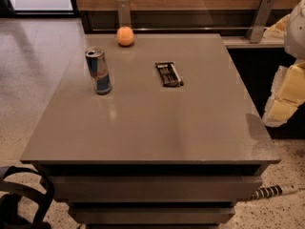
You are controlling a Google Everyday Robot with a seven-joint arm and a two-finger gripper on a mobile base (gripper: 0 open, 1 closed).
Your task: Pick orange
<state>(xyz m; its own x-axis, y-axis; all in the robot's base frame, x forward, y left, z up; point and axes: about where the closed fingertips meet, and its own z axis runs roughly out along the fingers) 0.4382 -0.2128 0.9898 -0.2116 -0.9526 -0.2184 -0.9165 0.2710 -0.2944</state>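
Observation:
The orange (125, 36) is a small round fruit sitting left of centre on the grey table (152, 128), near its back edge. My gripper (285, 97) shows as a white and yellow shape at the right edge of the view, beyond the table's right side and far from the orange. Nothing is seen held in it.
A blue-and-silver drink can (98, 71) stands upright on the left of the table, in front of the orange. A dark snack bar (169, 74) lies flat near the table's middle back. A wooden wall with metal brackets runs behind. A black bag strap (24, 194) is at the lower left.

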